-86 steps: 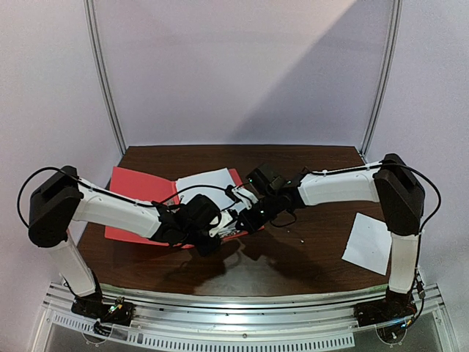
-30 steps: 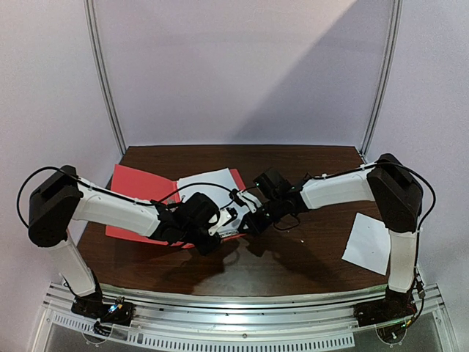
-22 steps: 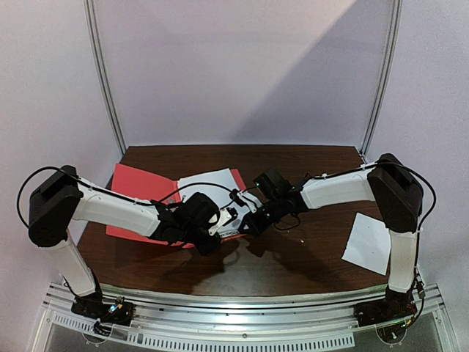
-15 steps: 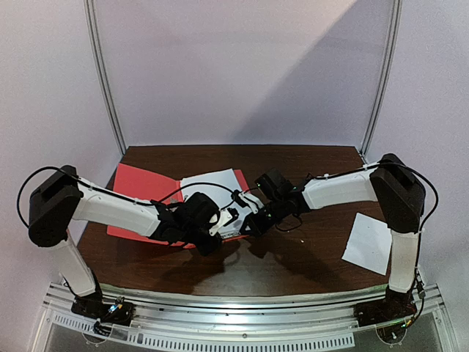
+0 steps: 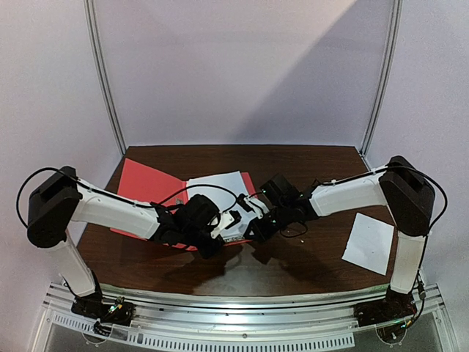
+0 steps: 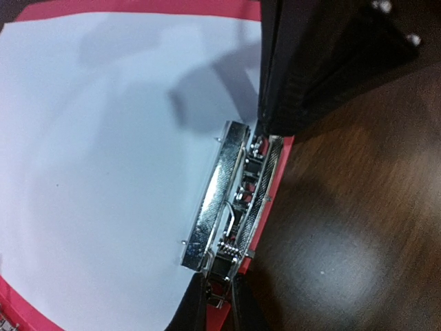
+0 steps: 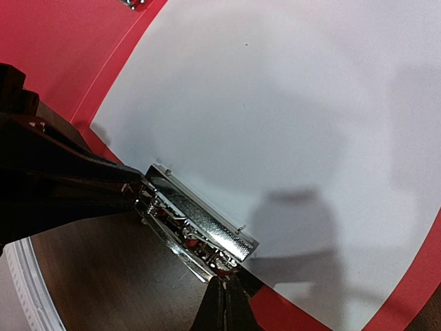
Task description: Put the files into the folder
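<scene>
The red folder lies open on the table, and the large white file rests on its right half. At the folder's near edge sits a metal clip, its plate over the sheet's edge. My left gripper is shut on the clip's near end. My right gripper is shut, its tips against the clip's other end. In the top view the two grippers meet at the folder's front right corner, left and right. The small white file lies apart at the table's right.
The dark wooden table carries only the folder and the sheets. Both arms reach inward from the near corners and almost touch over the folder's edge. A metal frame and pale walls surround the table.
The folder, with the large sheet on it, has slid and turned a little to the right. Both grippers moved right with it, still at the clip.
</scene>
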